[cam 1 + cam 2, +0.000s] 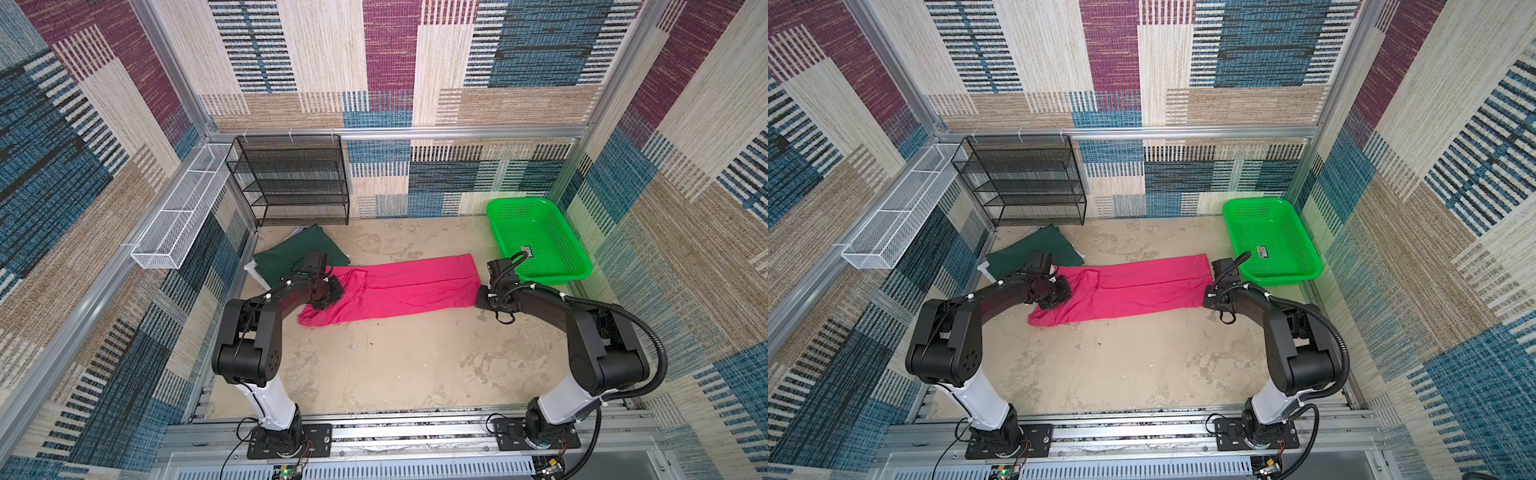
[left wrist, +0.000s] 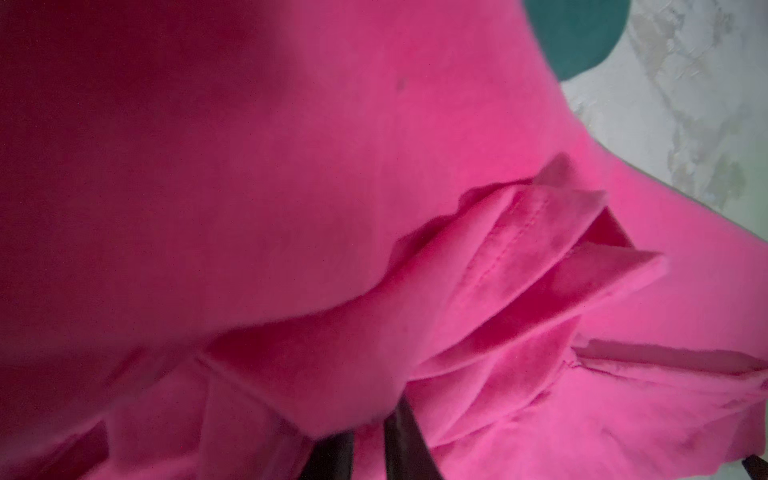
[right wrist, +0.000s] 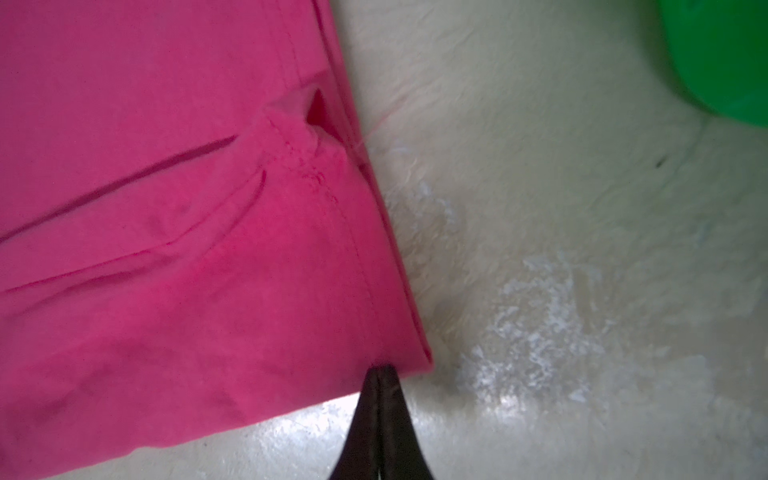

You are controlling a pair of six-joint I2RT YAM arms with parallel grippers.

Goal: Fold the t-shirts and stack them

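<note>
Pink t-shirt (image 1: pixel 395 286) is lying sideways mid-frame; left tool (image 1: pixel 324 301) and right tool (image 3: pixel 379 372) are pinching its ends, closed tight.

Beige tabletop (image 1: pixel 395 357): pink t-shirt (image 1: pixel 399 286) centre, dark green t-shirt (image 1: pixel 291 251) left, green basket (image 1: pixel 552 278) right.

"How are the arms standing?"
"Both reach forward, elbows bent, wrists low. The left gripper (image 2: pixel 365 451) is pinched on the pink t-shirt (image 1: pixel 399 291)."
"And the right gripper (image 3: pixel 380 374)?"
"Fingers pressed tight together, nipping that shirt's corner at their tips."
</note>
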